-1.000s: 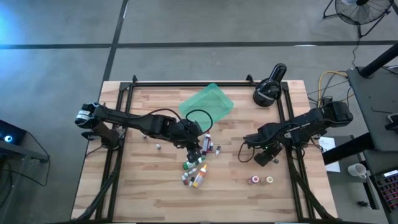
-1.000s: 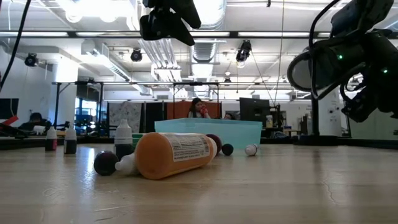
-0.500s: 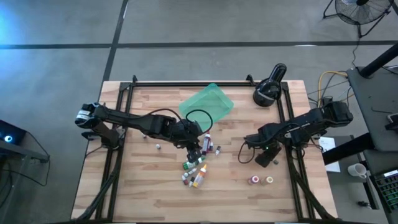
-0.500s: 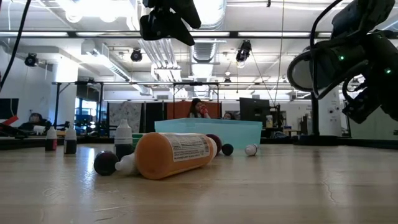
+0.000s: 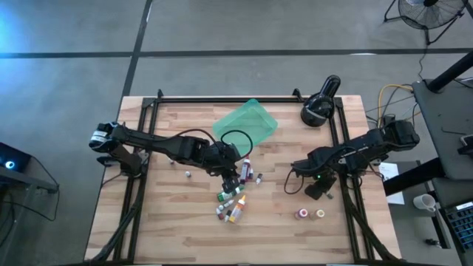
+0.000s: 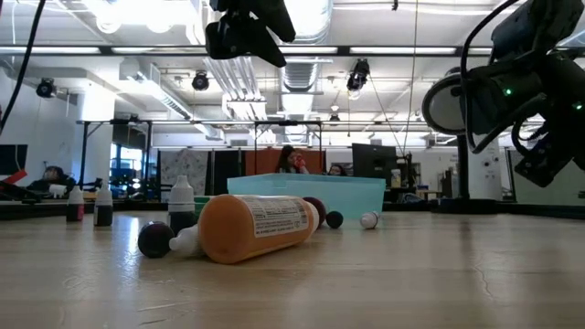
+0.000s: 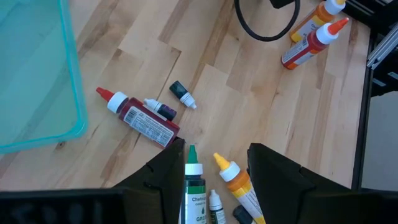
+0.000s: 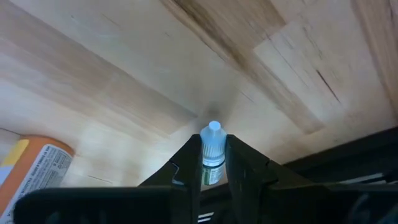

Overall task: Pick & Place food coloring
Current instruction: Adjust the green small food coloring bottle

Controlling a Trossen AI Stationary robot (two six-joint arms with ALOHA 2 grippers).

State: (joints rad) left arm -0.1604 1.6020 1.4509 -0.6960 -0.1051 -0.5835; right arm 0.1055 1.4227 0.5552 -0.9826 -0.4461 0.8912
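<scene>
Mostly, the food coloring bottles lie scattered mid-table below the teal tray. One small white-capped bottle sits pinched in the right gripper above bare wood. Spread-fingered, the left gripper hovers over the scattered bottles, holding nothing.

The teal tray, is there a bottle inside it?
No, the high view shows the teal tray with nothing in it; the bottles lie on the wooden table beside it.

Translucent teal tray lies tilted near the bench's far edge, at mid-width. Black round lamp-like device sits at the far right corner. Black cable loop overlaps the tray's near edge. Bench surface is light wood planking.
</scene>
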